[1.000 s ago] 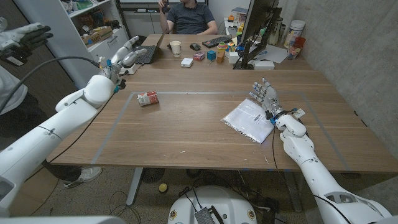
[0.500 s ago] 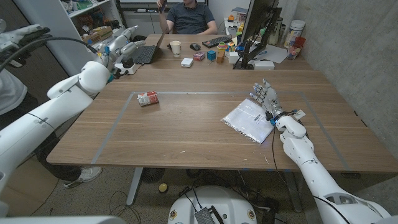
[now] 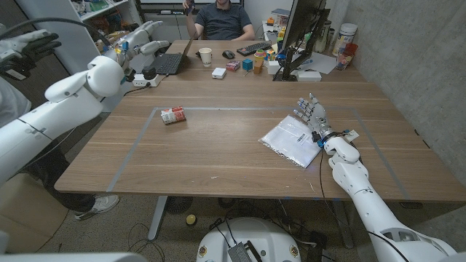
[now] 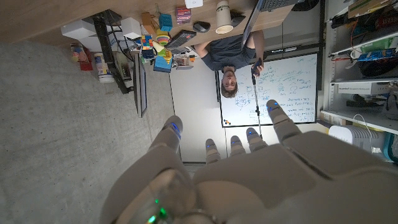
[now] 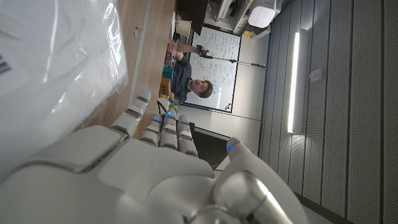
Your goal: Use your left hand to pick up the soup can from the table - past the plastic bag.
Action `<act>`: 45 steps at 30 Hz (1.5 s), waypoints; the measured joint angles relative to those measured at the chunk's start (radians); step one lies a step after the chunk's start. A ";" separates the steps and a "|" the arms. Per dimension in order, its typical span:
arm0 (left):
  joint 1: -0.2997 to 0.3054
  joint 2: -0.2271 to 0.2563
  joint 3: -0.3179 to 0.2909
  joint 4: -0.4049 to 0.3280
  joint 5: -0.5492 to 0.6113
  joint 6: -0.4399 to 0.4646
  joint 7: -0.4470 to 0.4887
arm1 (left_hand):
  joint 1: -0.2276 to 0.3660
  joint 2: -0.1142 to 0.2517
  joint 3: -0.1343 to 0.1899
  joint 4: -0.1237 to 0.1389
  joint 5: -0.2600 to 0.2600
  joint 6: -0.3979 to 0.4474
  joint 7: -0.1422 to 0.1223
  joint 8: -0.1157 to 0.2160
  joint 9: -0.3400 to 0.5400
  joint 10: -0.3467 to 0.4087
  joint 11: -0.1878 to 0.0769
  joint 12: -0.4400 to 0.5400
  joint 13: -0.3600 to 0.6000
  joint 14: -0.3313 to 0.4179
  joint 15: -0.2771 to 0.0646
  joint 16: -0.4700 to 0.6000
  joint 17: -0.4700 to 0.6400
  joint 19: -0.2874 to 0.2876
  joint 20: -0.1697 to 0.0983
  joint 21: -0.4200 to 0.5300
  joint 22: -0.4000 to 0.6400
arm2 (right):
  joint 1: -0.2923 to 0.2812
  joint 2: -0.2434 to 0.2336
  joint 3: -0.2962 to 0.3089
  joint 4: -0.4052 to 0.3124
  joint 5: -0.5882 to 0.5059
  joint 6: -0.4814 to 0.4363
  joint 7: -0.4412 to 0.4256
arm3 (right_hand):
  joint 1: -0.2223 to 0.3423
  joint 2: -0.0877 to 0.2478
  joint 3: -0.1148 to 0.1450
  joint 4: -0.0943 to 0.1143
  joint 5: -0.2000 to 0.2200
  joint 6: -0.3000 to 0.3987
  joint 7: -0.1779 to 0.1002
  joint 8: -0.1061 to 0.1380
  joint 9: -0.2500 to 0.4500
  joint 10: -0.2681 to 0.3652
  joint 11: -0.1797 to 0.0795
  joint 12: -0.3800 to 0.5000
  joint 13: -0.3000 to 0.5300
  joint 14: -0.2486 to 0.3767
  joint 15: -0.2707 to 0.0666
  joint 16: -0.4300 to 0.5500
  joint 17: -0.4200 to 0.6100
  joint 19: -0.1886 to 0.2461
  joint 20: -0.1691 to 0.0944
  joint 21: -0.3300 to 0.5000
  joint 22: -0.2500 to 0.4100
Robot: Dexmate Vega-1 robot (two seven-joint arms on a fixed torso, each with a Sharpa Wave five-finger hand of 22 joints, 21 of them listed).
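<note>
On the table's left half, the soup can (image 3: 173,114) lies on its side, just inside the taped rectangle (image 3: 218,109) near its far-left corner. Nothing touching it.

My left hand (image 3: 140,38) is up in the air off the table's far-left corner, above the laptop (image 3: 169,62) area, well apart from the can. Fingers (image 4: 281,122) extended and apart in the left wrist view, holding nothing. That camera looks out at the room: whiteboard (image 4: 267,93), a seated person (image 4: 231,59), table edge with a paper cup (image 4: 223,14).

My right hand (image 3: 312,115) is at the table's right side, fingers pointing away from me, apart, holding nothing. It sits at the far-right edge of the plastic bag (image 3: 292,140); can't tell from the head view whether it touches the bag. In the right wrist view the bag (image 5: 56,56) is just beside the fingertips (image 5: 142,97), crinkled and translucent.

The bag lies flat on the right half, well apart from the can.

Far edge of the table: paper cup (image 3: 206,56), small white box (image 3: 219,73), coloured blocks (image 3: 247,64), keyboard (image 3: 253,49), monitor (image 3: 300,33). Person (image 3: 220,18) seated behind it.
</note>
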 measured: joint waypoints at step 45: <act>-0.002 0.037 0.040 -0.028 0.190 0.138 -0.057 | 0.292 -0.140 -0.059 -0.067 0.019 0.009 -0.002 0.016 0.005 0.032 -0.032 0.007 0.000 0.049 0.003 0.003 -0.004 0.141 0.004 0.018 -0.002 | -0.051 -0.028 0.010 -0.100 -0.007 0.007 -0.023 | -0.013 -0.013 -0.015 -0.001 0.000 0.000 0.000 0.000 0.000 0.006 0.006 0.000 0.000 0.005 0.005 0.000 0.000 0.000 0.000 0.000 0.000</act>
